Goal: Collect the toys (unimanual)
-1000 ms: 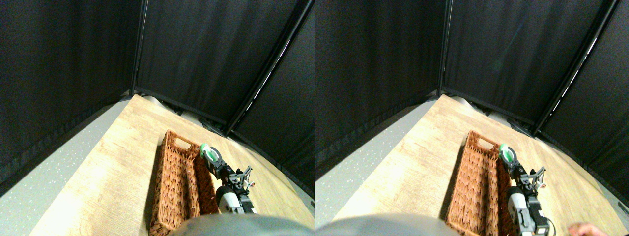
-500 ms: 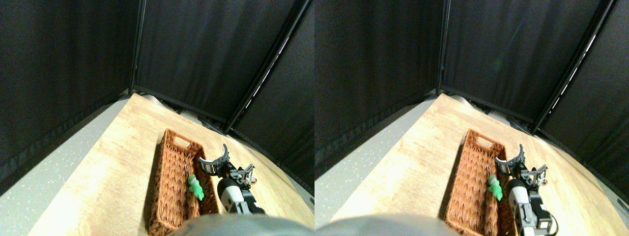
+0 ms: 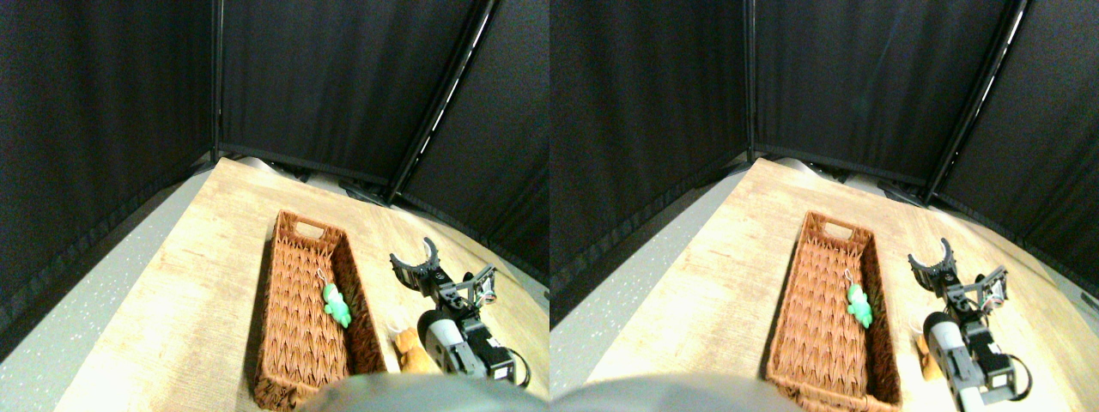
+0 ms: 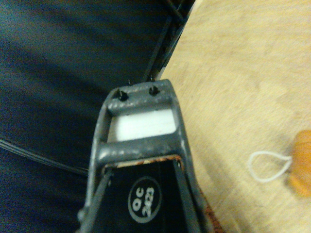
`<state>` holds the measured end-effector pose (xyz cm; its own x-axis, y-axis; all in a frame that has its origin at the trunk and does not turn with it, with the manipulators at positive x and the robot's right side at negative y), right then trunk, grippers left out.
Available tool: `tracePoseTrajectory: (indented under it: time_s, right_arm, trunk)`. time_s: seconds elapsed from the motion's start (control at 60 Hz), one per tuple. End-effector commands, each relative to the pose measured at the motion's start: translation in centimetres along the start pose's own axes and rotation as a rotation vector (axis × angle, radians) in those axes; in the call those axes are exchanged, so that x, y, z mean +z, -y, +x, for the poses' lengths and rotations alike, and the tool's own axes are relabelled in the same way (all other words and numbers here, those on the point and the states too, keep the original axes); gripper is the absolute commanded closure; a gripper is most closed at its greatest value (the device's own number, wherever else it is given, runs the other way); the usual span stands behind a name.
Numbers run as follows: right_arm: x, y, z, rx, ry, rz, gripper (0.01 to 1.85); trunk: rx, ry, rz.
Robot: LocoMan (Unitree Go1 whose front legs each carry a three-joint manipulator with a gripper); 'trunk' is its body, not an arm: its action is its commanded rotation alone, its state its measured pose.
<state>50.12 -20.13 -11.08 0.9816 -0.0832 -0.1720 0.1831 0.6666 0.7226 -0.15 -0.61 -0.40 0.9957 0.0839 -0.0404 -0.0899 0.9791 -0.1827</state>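
— Toys first: where do they lie?

— One small green plush animal (image 3: 336, 305) lies inside the long brown woven wicker basket (image 3: 284, 339), near the middle of its floor and close to the wall on my side, so I count that one as collected. Another small orange plush toy (image 3: 410, 352) sits on the pale wooden table top (image 3: 215, 257), outside the basket and near its wall, close under my arm. My wrist camera shows it too, at the edge of its picture, with a white cord loop (image 4: 265, 166) lying flat on the wood.

— And your black-grey two-jaw gripper (image 3: 412, 258)?

— Up off the table, to the right of the basket and apart from both toys. My jaws are spread wide and hold nothing.

— Why there?

— My guess: empty and clear of the basket wall, I am free to swing down on the orange one.

— How does the green one look?

— Bright, soft, small against the weave, limbs out, with a thin loop at its far end.
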Motion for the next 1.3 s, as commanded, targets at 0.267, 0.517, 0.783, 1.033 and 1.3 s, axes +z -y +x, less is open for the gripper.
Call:
tracePoseTrajectory:
  time_s: [0.267, 0.517, 0.783, 1.033, 1.3]
  right_arm:
    - [0.6, 4.2, -2.0, -0.004, 0.09, 0.184, 1.12]
    - [-0.5, 6.1, -3.2, -0.035, 0.1, 0.261, 0.89]
    - [-1.8, 8.2, -3.2, -0.106, 0.043, 0.309, 0.94]
    - [-4.1, 11.2, -3.0, -0.215, 0.039, 0.411, 0.93]
    - [-4.7, 13.0, -2.0, -0.27, 0.066, 0.465, 1.03]
  trunk:
    - [-0.037, -0.024, 0.015]
    - [-0.038, -0.033, 0.018]
    - [-0.025, -0.035, 0.008]
    - [-0.011, -0.037, -0.001]
    - [-0.008, -0.039, -0.001]
